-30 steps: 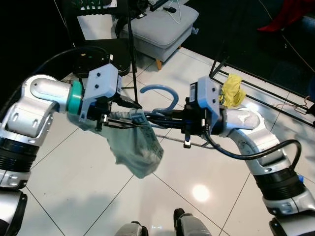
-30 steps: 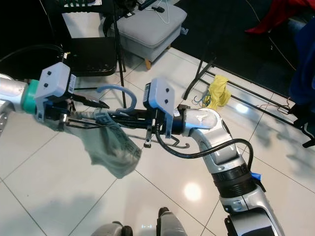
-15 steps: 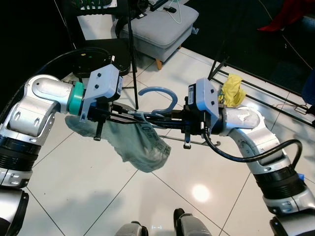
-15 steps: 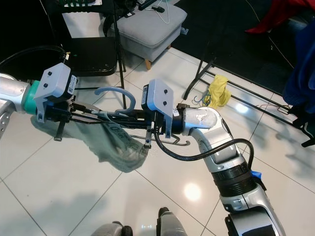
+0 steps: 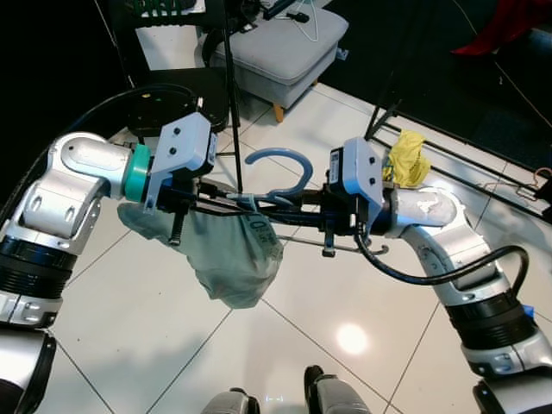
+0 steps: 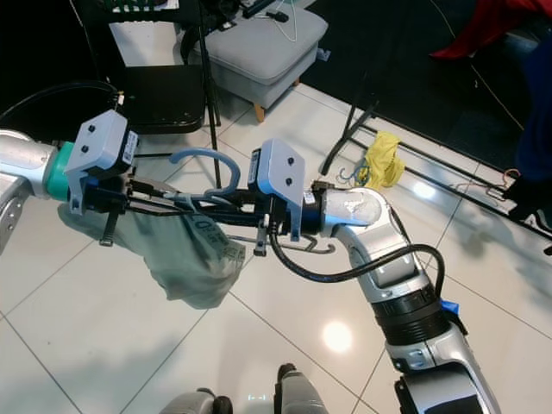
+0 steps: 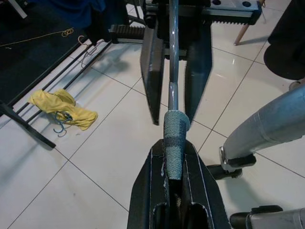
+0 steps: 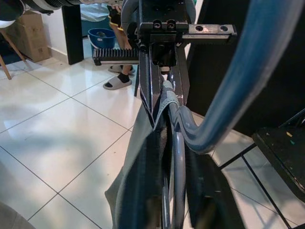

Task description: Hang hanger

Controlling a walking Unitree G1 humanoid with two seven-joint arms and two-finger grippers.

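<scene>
- Your hanger [image 5: 278, 177] sits mid-frame in the head views, held level between the two arms, its blue hook curving upward between them.
- Your left end effector [image 5: 226, 203] comes in from the left and is clenched on the hanger's bar where the cloth [image 5: 231, 259] wraps it; in the left wrist view the wrapped bar end lies pinched between the black fingers [image 7: 147, 188].
- Your right end effector [image 5: 274, 210] reaches in from the right, facing the left one; its fingers straddle the bar just beside the hook's root, but they are not closed on it.
- The cloth is a soft grey-green fabric, draped over the bar and sagging in a crumpled pouch below the left end effector, above the floor [image 5: 129, 319].
- The floor is glossy white tile with dark grout lines.
- A yellow rag [image 5: 407, 159] lies at the right of the frame, against a black metal rack [image 5: 466, 155].
- A grey padded stool [image 5: 285, 43] stands at the top centre.
</scene>
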